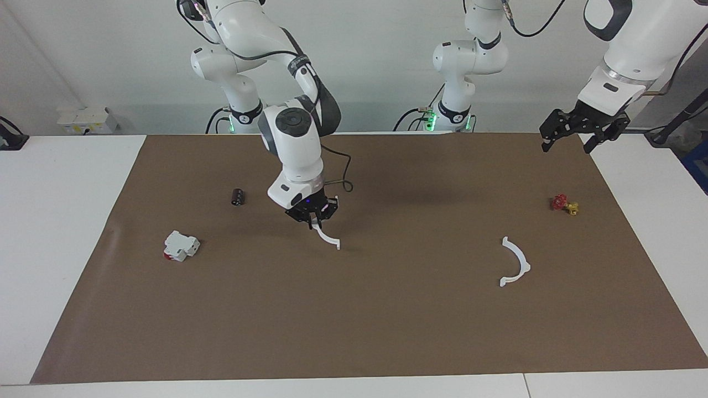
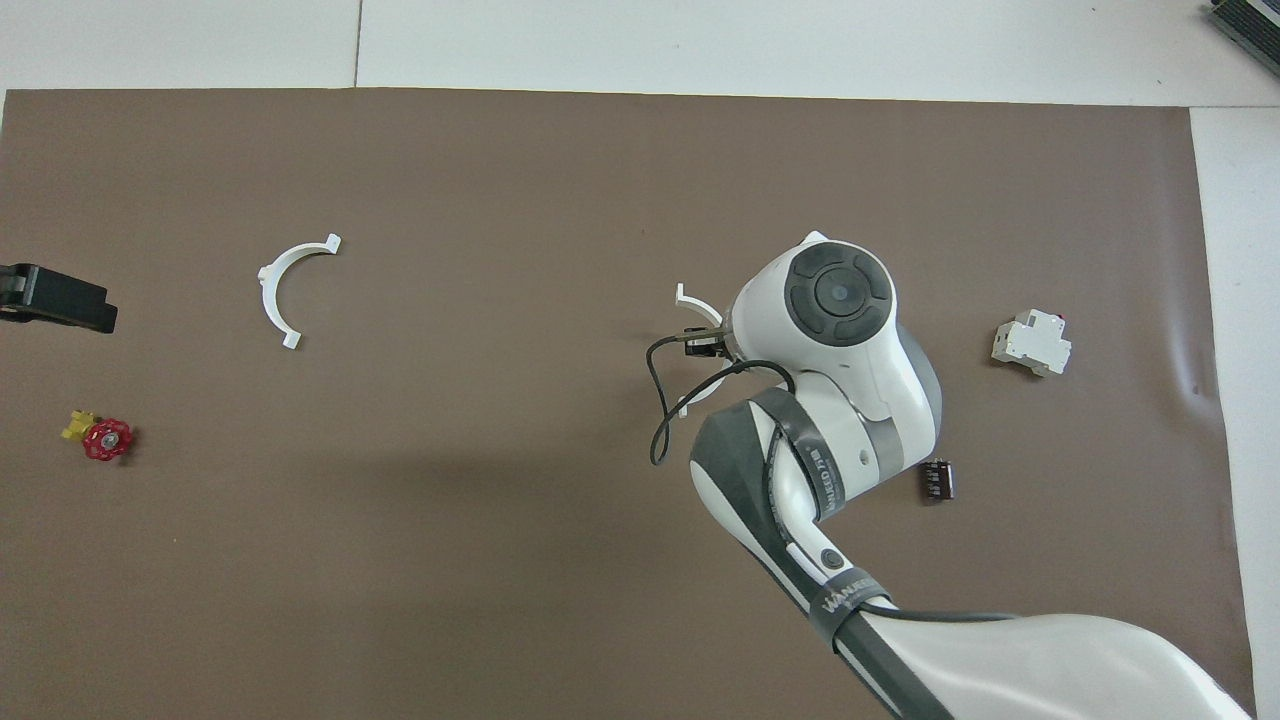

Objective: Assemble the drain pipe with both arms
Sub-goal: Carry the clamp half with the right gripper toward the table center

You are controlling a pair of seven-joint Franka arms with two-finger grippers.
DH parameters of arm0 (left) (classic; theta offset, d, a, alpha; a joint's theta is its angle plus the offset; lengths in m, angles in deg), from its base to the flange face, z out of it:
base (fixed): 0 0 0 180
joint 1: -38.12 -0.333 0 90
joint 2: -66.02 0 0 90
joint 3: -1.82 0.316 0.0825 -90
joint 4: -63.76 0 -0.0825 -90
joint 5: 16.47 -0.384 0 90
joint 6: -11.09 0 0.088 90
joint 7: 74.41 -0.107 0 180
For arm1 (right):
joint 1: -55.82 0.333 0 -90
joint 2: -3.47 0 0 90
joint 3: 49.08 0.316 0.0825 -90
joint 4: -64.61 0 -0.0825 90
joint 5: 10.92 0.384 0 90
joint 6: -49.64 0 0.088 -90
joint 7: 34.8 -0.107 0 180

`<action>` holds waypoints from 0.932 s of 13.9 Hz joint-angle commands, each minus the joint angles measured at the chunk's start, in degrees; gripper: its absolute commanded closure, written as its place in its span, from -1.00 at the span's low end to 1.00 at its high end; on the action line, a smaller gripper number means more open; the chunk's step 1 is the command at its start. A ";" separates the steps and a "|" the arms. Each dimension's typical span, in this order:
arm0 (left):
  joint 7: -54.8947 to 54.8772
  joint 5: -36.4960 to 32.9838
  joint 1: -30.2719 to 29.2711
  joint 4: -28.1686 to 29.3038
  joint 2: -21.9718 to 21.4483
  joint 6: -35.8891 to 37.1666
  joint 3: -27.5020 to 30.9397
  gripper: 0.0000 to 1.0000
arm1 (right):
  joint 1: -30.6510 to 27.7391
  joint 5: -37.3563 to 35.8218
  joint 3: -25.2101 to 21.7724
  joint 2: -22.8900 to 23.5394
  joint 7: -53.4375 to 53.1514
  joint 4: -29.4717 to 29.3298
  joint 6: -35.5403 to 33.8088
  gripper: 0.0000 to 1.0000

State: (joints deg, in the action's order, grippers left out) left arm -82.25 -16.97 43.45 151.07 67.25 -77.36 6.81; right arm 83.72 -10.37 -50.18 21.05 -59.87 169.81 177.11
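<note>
Brown matting is spread over the white table (image 1: 72,232), and everything not held lies on it.

Toward the left arm's end, the left pincer (image 1: 583,132) is held in the air over the edge of the mat, its fingers spread wide and nothing between them; that arm waits. A little nearer the robots on that end, a small red and yellow valve (image 1: 565,204) is seen lying on the mat. At about the same depth toward the right arm's end, a small black cylinder (image 1: 238,197) is seen on its side.

Just beside it, toward the middle of the table, the right pincer (image 1: 315,217) is held above the mat and is closed on the middle of a white half-ring arc (image 1: 327,237). Both ends of this arc are free and curved away from the fingers, well above the surface.

Slightly farther from the robots, at the right arm's end, a blocky white box with a red mark (image 1: 181,246) is placed. Farthest out, toward the left arm's end, the second white half-ring arc (image 1: 517,262) is laid flat and alone, well apart from the first.
</note>
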 commanded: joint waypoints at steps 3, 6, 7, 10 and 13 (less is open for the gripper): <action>-0.86 1.02 -0.49 5.77 -2.37 -5.58 -0.25 -1.00 | 4.70 -2.29 -0.13 4.38 -5.25 0.45 5.84 1.00; -0.94 1.02 -0.66 8.40 -1.76 -10.14 -0.25 -1.00 | 5.32 -2.83 -0.04 5.44 -5.43 0.53 8.40 1.00; -0.95 1.02 -0.66 9.45 -1.32 -12.07 -0.25 -1.00 | 5.76 -2.83 -0.13 6.32 -6.30 0.53 9.71 1.00; -0.95 1.02 -0.58 11.83 2.19 -17.88 -0.25 -1.00 | 6.02 -3.35 -0.13 7.47 -8.50 0.80 12.10 1.00; -0.95 1.20 -0.49 12.62 6.32 -23.06 -0.25 -1.00 | 6.02 -3.79 -0.04 7.56 -7.89 0.97 12.18 1.00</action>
State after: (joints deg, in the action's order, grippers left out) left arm -82.25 -16.92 43.44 162.97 71.43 -97.12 6.78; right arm 89.51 -12.45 -50.22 28.75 -66.30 170.22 187.97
